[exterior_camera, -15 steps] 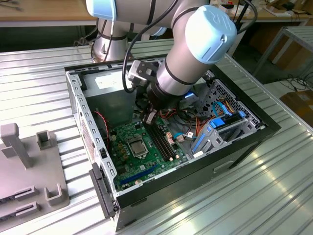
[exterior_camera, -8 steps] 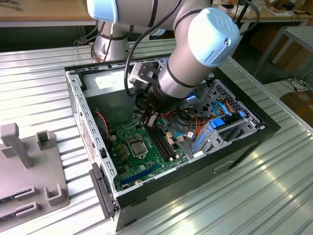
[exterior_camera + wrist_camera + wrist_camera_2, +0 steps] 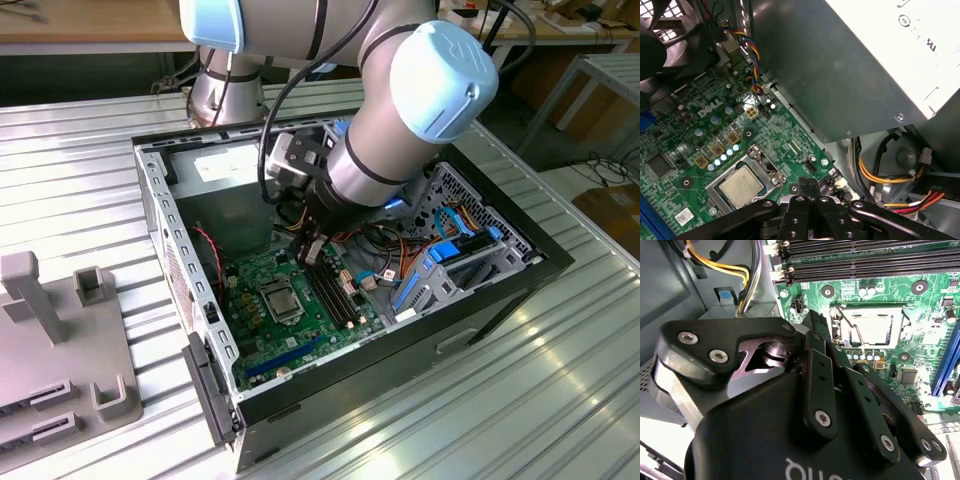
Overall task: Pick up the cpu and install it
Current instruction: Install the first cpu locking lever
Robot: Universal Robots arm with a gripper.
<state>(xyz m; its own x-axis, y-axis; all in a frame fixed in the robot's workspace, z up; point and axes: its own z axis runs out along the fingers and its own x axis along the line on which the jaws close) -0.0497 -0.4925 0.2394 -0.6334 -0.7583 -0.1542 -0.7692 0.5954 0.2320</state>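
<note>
Arm reaches down into the open PC case (image 3: 520,262) from above, wrist angled toward the green motherboard (image 3: 300,320), gripper (image 3: 809,184) hanging low over the board's edge near the RAM slots (image 3: 865,262). Fingers (image 3: 812,192) pressed together, nothing between them. The cpu (image 3: 741,186) sits flat in the metal-framed socket (image 3: 715,192), just beside the fingertips, not touching; also seen in second wrist view (image 3: 871,328) and exterior view (image 3: 277,296).
</note>
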